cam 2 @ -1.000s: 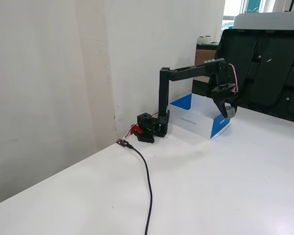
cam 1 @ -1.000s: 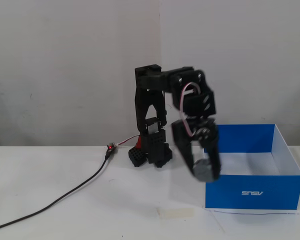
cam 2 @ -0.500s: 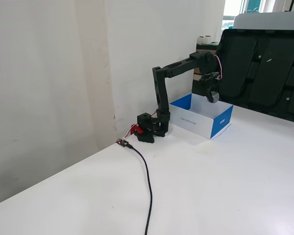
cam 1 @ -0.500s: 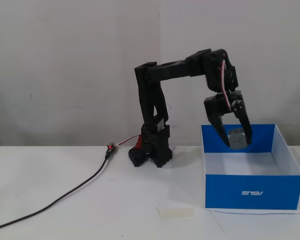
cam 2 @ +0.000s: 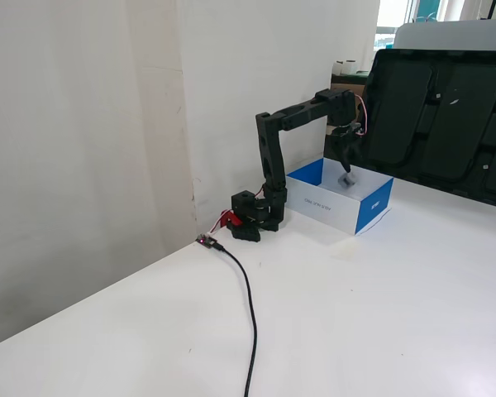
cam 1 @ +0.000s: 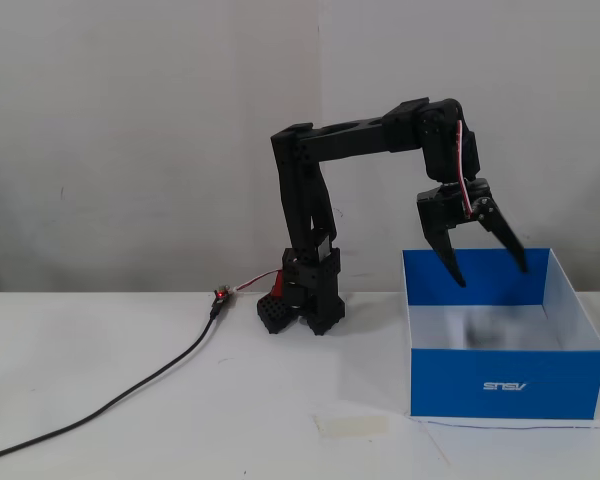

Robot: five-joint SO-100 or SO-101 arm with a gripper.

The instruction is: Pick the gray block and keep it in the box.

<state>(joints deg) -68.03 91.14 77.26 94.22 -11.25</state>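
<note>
Gripper hangs above the box, fingers spread wide apart and pointing down, with nothing between them. Both fingertips sit just below the top edge of the rear wall of the box in a fixed view.

Block appears as a blurred gray patch against the white interior of the box, below the gripper and apart from it. In the other fixed view the block shows as a small gray shape directly under the fingers, at about the box's rim height. The blur suggests the block is in motion, probably dropping; whether it has reached the floor of the box cannot be told.

Judgement: the placing step is at its end, with the block released over the box.

Risks from this point:
- Bounce-out. The box walls are fairly tall, but a block dropped from above the rim could rebound off the floor or a wall and leave the box.
- Box displacement. The fingertips are near the rear wall. A retract path that dips or swings toward the arm base could catch the wall and shift the box.
- Cable lies on the table on the far side of the base from the box, well apart; it poses no evident hazard.
</note>
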